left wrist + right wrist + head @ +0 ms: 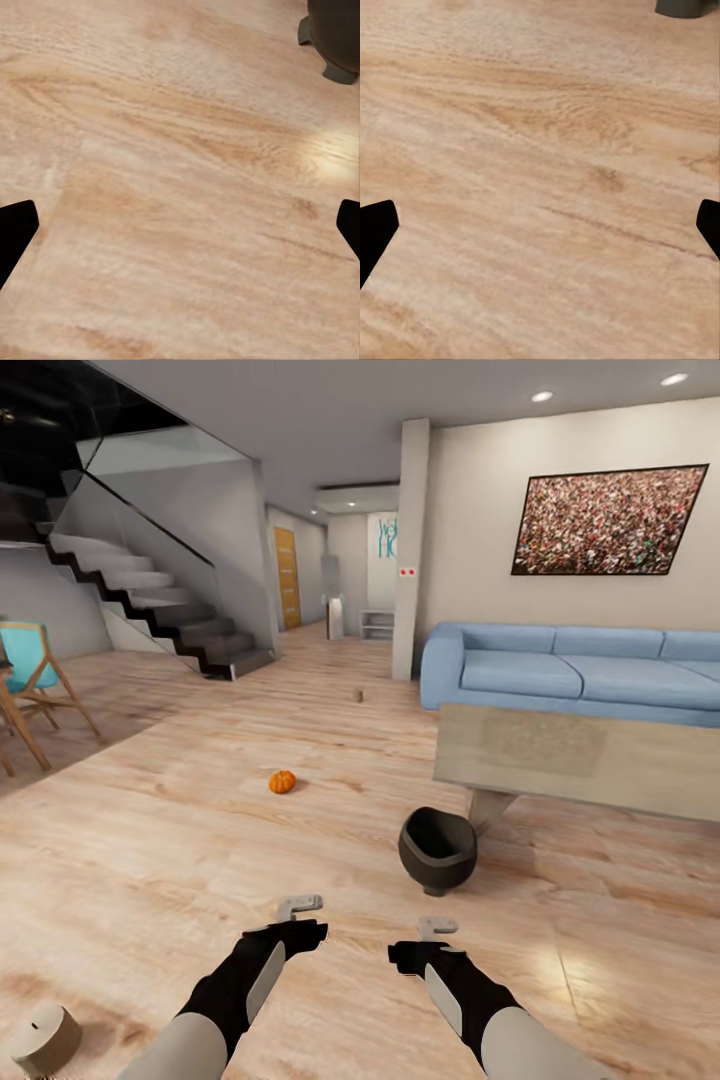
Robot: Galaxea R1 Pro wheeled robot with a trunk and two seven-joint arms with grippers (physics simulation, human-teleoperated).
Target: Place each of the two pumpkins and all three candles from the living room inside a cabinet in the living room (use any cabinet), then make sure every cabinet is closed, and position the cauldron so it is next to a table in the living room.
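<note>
One dark cauldron sits at 12 o'clock, upright on the wood floor beside the table; its inside is too dark to read. Left gripper and right gripper hang spread apart, holding nothing. A pumpkin lies at 11 o'clock.

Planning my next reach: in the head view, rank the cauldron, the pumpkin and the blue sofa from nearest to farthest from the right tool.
1. Cauldron: on the floor just ahead of the right tool, beside the table.
2. Pumpkin: farther out on the floor, toward the left.
3. Blue sofa: beyond the table, against the wall.
</note>
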